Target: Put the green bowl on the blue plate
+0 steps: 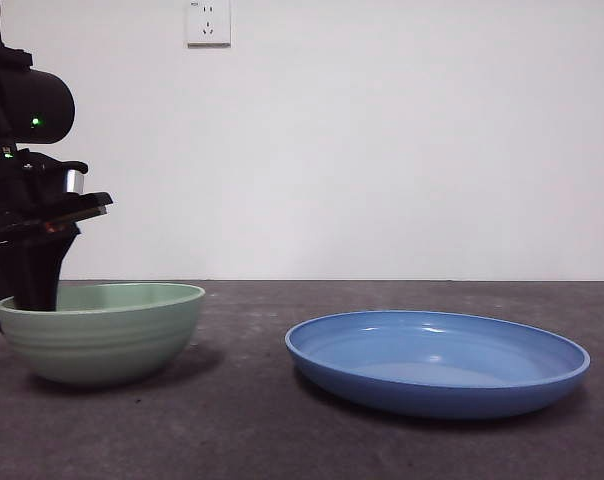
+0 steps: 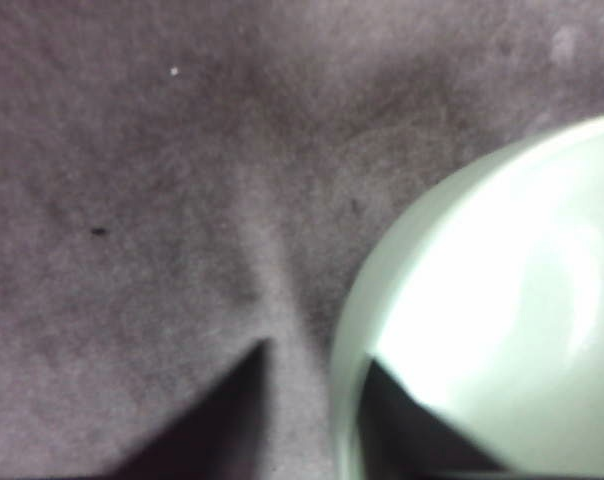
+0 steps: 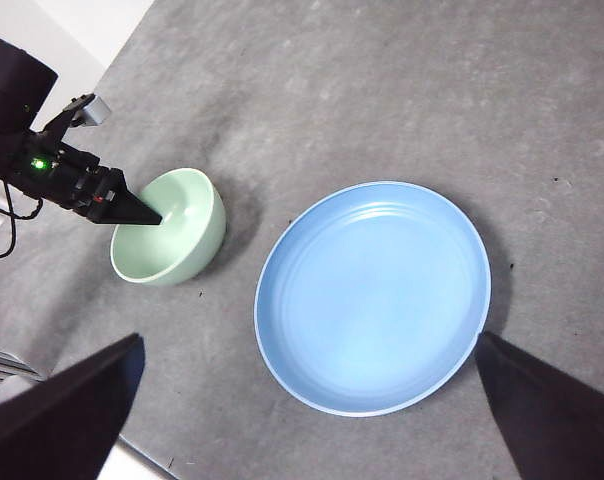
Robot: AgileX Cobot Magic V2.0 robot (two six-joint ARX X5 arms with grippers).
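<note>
The green bowl (image 1: 107, 335) rests upright on the table at the left, apart from the blue plate (image 1: 437, 365), which lies flat and bare at the right. My left gripper (image 1: 32, 288) reaches down at the bowl's far-left rim. The left wrist view shows the left gripper (image 2: 317, 350) nearly closed astride the rim of the bowl (image 2: 502, 300), one jaw inside and one outside, with table showing between the outer jaw and the rim. My right gripper (image 3: 307, 340) hangs open high above the plate (image 3: 372, 295) and the bowl (image 3: 177, 245).
The dark grey tabletop (image 1: 252, 420) ends at a white wall with a power outlet (image 1: 208, 22). The table's edge (image 3: 132, 455) runs well away from the bowl's side. A hand-wide gap separates bowl and plate.
</note>
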